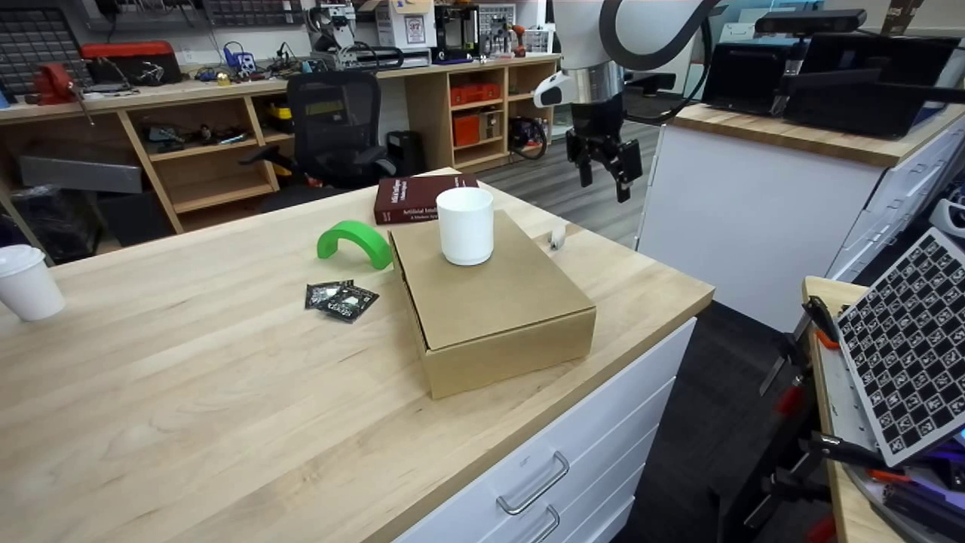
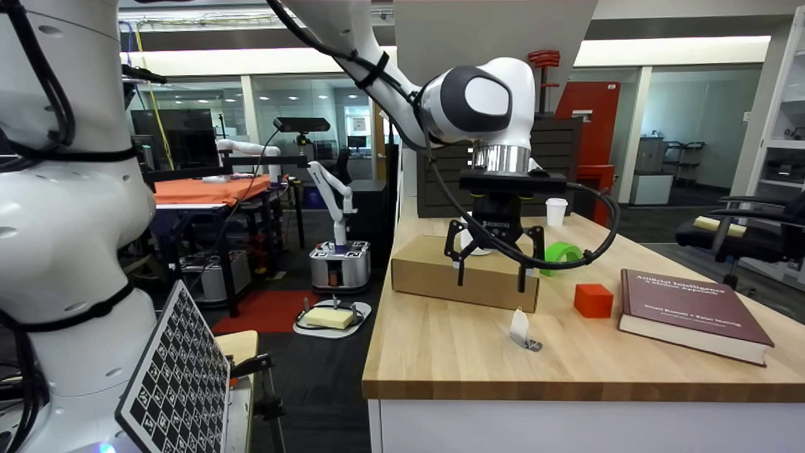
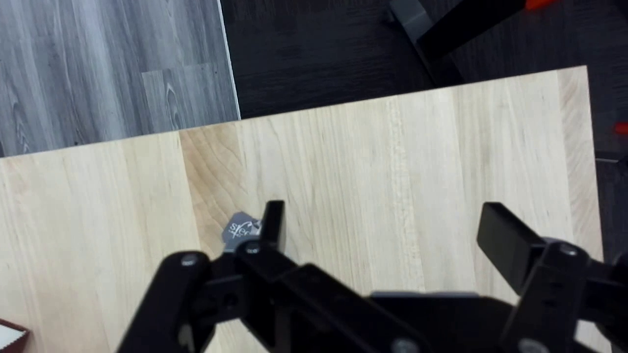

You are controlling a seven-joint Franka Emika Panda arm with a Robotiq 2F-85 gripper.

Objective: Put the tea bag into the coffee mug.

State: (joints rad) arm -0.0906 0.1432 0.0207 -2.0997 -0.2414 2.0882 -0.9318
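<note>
The tea bag is a small whitish scrap standing on the table in both exterior views (image 1: 557, 237) (image 2: 519, 325), with a grey tag at its foot. In the wrist view its grey tag with white writing (image 3: 240, 229) shows, partly hidden behind the left finger. The white coffee mug (image 1: 466, 226) stands upright on a cardboard box (image 1: 497, 302). In an exterior view the mug (image 2: 466, 239) is mostly hidden behind my gripper. My gripper (image 1: 605, 183) (image 2: 492, 280) (image 3: 382, 220) is open and empty, pointing down, above the table and apart from the tea bag.
A green arch (image 1: 354, 237), dark packets (image 1: 343, 299) and a maroon book (image 2: 692, 314) lie on the table. A red block (image 2: 593, 301) sits between box and book. A smaller white cup (image 1: 29, 286) stands farther off. The table edge (image 3: 304, 112) runs close to the tea bag.
</note>
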